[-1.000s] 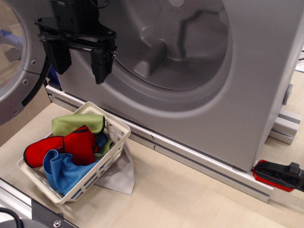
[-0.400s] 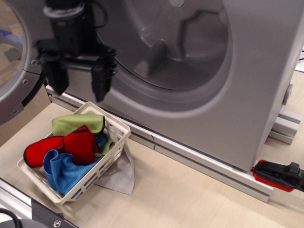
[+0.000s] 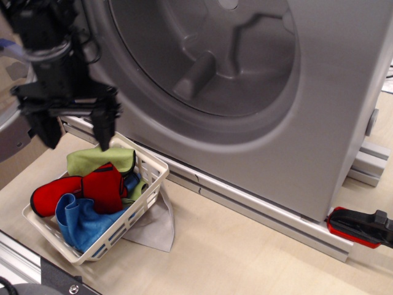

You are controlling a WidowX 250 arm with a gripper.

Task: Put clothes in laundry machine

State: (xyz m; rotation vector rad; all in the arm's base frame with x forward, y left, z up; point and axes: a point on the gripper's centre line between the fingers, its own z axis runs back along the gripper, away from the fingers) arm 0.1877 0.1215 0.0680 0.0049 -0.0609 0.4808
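A pale wooden table [image 3: 245, 258] carried the grey laundry machine [image 3: 319, 110], filling the upper frame. At lower left, the clothes [image 3: 92, 190] lay heaped in a white basket [image 3: 150, 175]. Above them, upper left, the gripper [image 3: 75, 129] hung blurred, fingers spread and empty.

Clothes [image 3: 92, 193] in basket [image 3: 150, 169] — before laundry machine [image 3: 258, 104]; gripper [image 3: 73, 126] above basket.
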